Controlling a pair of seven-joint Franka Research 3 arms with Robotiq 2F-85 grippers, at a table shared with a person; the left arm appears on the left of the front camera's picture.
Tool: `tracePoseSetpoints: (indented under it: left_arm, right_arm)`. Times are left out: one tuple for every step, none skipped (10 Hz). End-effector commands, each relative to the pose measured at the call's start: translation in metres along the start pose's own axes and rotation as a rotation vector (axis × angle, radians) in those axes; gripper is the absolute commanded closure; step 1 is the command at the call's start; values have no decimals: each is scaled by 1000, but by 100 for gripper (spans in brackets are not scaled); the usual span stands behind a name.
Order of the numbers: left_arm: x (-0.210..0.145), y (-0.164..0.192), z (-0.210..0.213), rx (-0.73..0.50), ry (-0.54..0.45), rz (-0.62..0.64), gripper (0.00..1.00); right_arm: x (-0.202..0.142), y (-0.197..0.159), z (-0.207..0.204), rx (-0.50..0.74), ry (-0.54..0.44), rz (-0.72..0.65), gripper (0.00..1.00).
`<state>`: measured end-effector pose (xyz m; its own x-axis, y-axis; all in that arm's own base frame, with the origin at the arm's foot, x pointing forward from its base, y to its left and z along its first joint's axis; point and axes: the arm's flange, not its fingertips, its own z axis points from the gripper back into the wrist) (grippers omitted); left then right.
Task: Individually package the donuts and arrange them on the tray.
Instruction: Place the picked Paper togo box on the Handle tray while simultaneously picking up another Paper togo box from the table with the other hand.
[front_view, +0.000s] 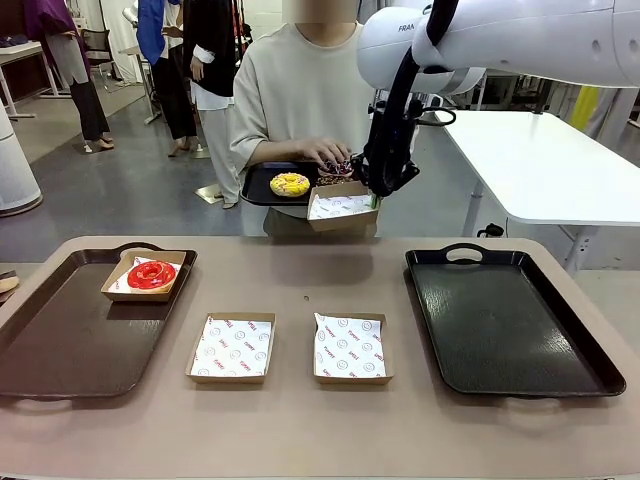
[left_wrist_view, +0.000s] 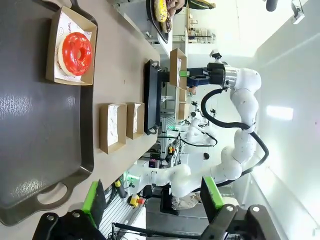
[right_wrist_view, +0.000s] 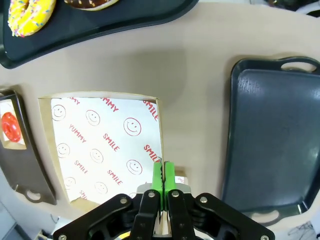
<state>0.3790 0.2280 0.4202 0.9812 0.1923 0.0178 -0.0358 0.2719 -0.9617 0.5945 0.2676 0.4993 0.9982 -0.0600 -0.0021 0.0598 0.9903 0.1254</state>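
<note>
The right gripper (right_wrist_view: 164, 172) pinches the rim of a box (front_view: 340, 207), held about level just beside the person's tray (front_view: 262, 185). On that tray the yellow donut (front_view: 290, 184) and sprinkled donut (front_view: 335, 172) lie flat, holes up. The red donut (front_view: 151, 274) lies flat in a second box (front_view: 118, 291) on the left tray (front_view: 60, 340). The left gripper (left_wrist_view: 152, 195) is spread wide.

this looks like a robotics lab or test hall, though the far end is too small to read well. a white robot arm (front_view: 520, 35) reaches over a beige table (front_view: 300, 275) laid with dark trays (front_view: 520, 330). behind it are a bare grey floor (front_view: 130, 190), a plain white work table (front_view: 540, 165) and people (front_view: 170, 70) standing about.
</note>
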Motion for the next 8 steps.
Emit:
tracePoseSetpoints:
  left_arm:
    - [-8, -4, 1, 1, 1, -8, 0]
    - [-8, -4, 1, 1, 1, -8, 0]
    - [-8, -4, 1, 1, 1, -8, 0]
    - [-8, -4, 1, 1, 1, -8, 0]
    - [-8, -4, 1, 1, 1, -8, 0]
    - [-8, -4, 1, 1, 1, -8, 0]
    - [-8, -4, 1, 1, 1, -8, 0]
    - [-8, -4, 1, 1, 1, -8, 0]
  right_arm:
    - [-4, -1, 2, 6, -1, 5, 100]
    - [-4, -1, 2, 6, -1, 5, 100]
    - [-4, -1, 2, 6, -1, 5, 100]
    - [-4, -1, 2, 6, -1, 5, 100]
    - [-4, -1, 2, 6, -1, 5, 100]
    - [-4, -1, 2, 6, -1, 5, 100]
    - [-4, -1, 2, 6, -1, 5, 100]
    - [-4, -1, 2, 6, -1, 5, 100]
